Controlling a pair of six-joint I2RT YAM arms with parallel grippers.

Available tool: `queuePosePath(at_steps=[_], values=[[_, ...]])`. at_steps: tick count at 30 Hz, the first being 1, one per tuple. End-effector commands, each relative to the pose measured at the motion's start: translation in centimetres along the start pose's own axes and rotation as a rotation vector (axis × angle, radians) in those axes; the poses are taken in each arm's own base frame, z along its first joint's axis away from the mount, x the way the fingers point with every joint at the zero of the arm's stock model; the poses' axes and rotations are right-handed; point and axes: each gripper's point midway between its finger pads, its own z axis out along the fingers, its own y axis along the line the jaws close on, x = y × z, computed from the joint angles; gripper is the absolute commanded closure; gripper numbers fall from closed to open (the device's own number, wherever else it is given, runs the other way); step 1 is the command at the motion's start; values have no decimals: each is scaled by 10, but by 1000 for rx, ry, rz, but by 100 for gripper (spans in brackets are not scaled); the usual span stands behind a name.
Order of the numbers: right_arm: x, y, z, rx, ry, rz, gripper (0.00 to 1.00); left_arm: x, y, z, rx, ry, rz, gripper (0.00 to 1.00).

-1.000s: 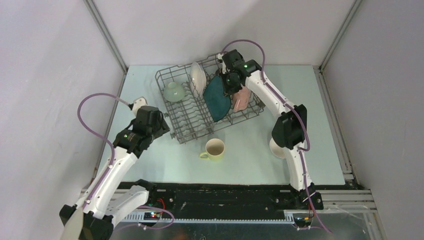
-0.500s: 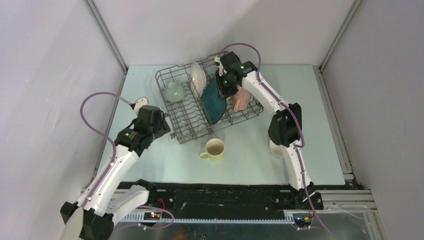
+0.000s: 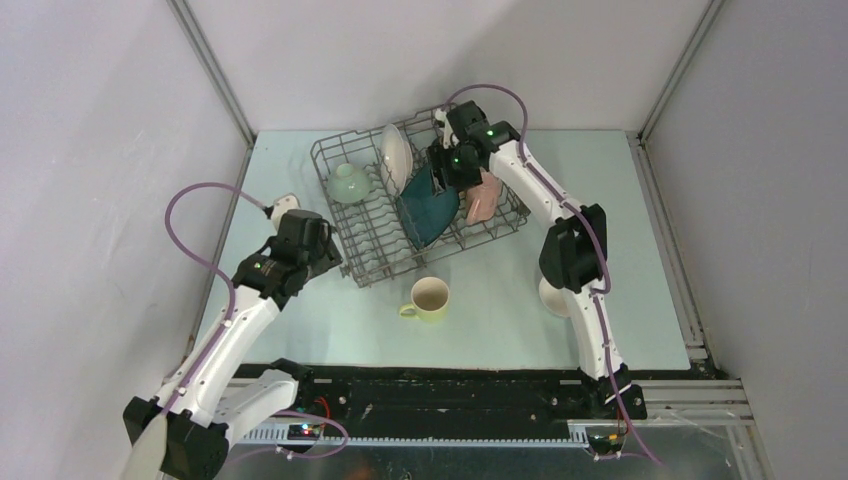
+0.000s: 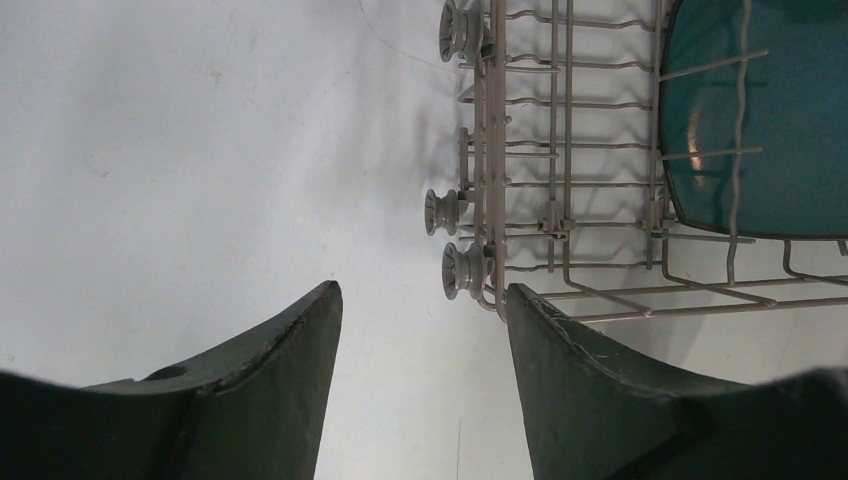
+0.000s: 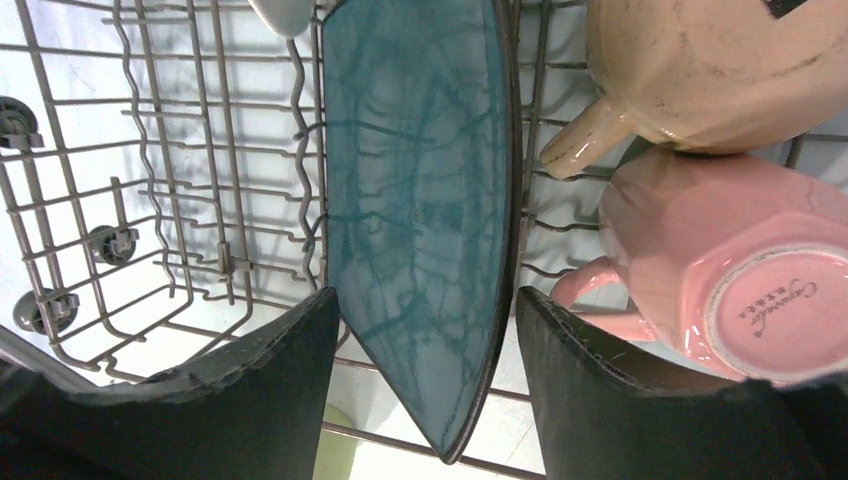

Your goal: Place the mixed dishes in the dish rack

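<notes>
The grey wire dish rack (image 3: 372, 243) stands at the back middle of the table. In it are a dark teal square plate (image 3: 428, 208) on edge, a white round plate (image 3: 395, 155), a pale green bowl (image 3: 350, 184) and a pink mug (image 3: 484, 198). My right gripper (image 3: 446, 172) hangs open over the teal plate (image 5: 420, 200), whose near corner sits between the fingers untouched. A tan mug (image 5: 720, 70) and the pink mug (image 5: 740, 260) lie beside it. A yellow mug (image 3: 430, 297) stands on the table. My left gripper (image 4: 425, 300) is open and holds nothing, by the rack's corner (image 4: 495, 200).
A white bowl (image 3: 552, 296) sits on the table, partly hidden behind my right arm's elbow. A small white part of my left gripper shows at the left wrist. Grey walls close in the table at left, right and back.
My right gripper has gone from shut to open, letting go of the teal plate, which now stands in the rack. The left arm has barely moved.
</notes>
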Motion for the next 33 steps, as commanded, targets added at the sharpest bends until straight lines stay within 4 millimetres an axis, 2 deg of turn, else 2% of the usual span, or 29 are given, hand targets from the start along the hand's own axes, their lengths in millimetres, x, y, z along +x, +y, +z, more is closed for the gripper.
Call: queuePosePath(at_steps=[1, 5, 8, 9, 10, 15, 16, 17, 18, 19, 20, 21, 25, 26, 27, 28, 29, 30, 31, 32, 33], values=[[-14, 9, -20, -33, -65, -5, 31, -3, -3, 2, 16, -11, 0, 32], [-13, 1, -19, -11, -62, 12, 24, -2, -3, 3, 15, -6, 4, 32], [-15, -6, -23, 31, -73, 22, 12, -2, -2, 3, 11, -7, 4, 32], [-17, -6, -28, 38, -82, 19, 4, -1, -2, 3, 13, -6, 4, 32], [-18, -6, -32, 51, -91, 17, 2, -1, -2, 3, 13, -6, 4, 32], [-28, 1, -71, 81, -171, -12, 0, -1, -7, 1, 44, 2, 24, 32], [-25, 0, -72, 97, -172, -15, 0, -1, -9, 1, 55, 2, 45, 30], [-28, 4, -86, 99, -200, -20, 1, 0, -12, -1, 77, 5, 56, 30], [-21, 2, -84, 117, -195, -25, 1, 1, -14, -1, 91, 9, 72, 29], [-23, 6, -101, 115, -229, -31, 0, 1, -16, -3, 103, 7, 79, 29], [-15, 4, -97, 132, -222, -35, 0, 3, -18, -4, 120, 11, 92, 28], [-17, 6, -115, 141, -264, -36, 1, 4, -21, -6, 139, 10, 106, 27], [4, 23, -137, 122, -317, -55, 1, 22, -48, -14, 309, 61, 169, 16], [17, 22, -141, 124, -312, -60, 0, 29, -58, -17, 364, 81, 180, 15], [32, 22, -134, 128, -295, -69, 0, 36, -67, -22, 412, 97, 204, 11], [37, 26, -146, 116, -322, -72, 0, 43, -76, -27, 449, 102, 228, 9], [54, 25, -135, 111, -297, -79, 1, 48, -80, -29, 467, 109, 235, 6], [58, 30, -147, 91, -326, -76, 0, 54, -87, -33, 495, 117, 255, 5], [76, 29, -138, 81, -301, -79, 1, 58, -90, -35, 505, 124, 256, 3], [80, 31, -148, 65, -325, -68, 1, 64, -97, -38, 530, 130, 272, 3], [93, 30, -149, 59, -326, -64, 1, 67, -100, -40, 545, 134, 280, 3]])
